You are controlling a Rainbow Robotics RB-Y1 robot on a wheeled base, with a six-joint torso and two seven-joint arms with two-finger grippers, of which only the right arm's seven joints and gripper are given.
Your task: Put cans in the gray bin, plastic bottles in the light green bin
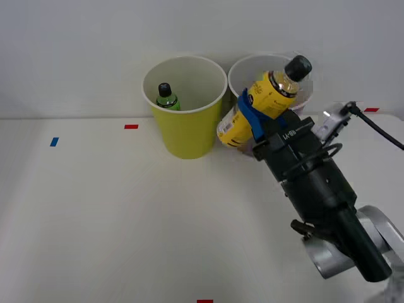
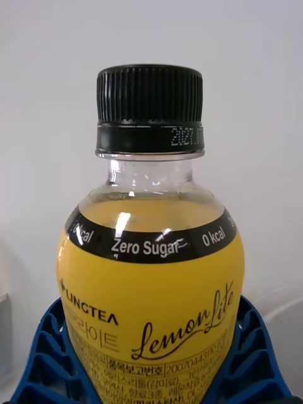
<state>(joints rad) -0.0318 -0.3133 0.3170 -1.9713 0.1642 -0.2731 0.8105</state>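
My right gripper (image 1: 251, 117) is shut on the yellow plastic bottle (image 1: 260, 104), its blue ribbed fingers (image 2: 41, 356) clasping the body on both sides. The bottle (image 2: 151, 297) is tilted, with its black cap (image 1: 298, 66) up and to the right. It hangs in front of the gray bin (image 1: 248, 62), hiding most of that bin's wall. To the left stands the light green bin (image 1: 186, 129), with the green plastic bottle (image 1: 166, 97) upright inside it. The cans are out of view.
The two bins stand side by side at the table's back, close to the white wall. Red tape marks (image 1: 130, 126) and a blue tape mark (image 1: 54, 142) lie on the white table (image 1: 113, 221). A black cable (image 1: 379, 129) runs off the wrist at the right.
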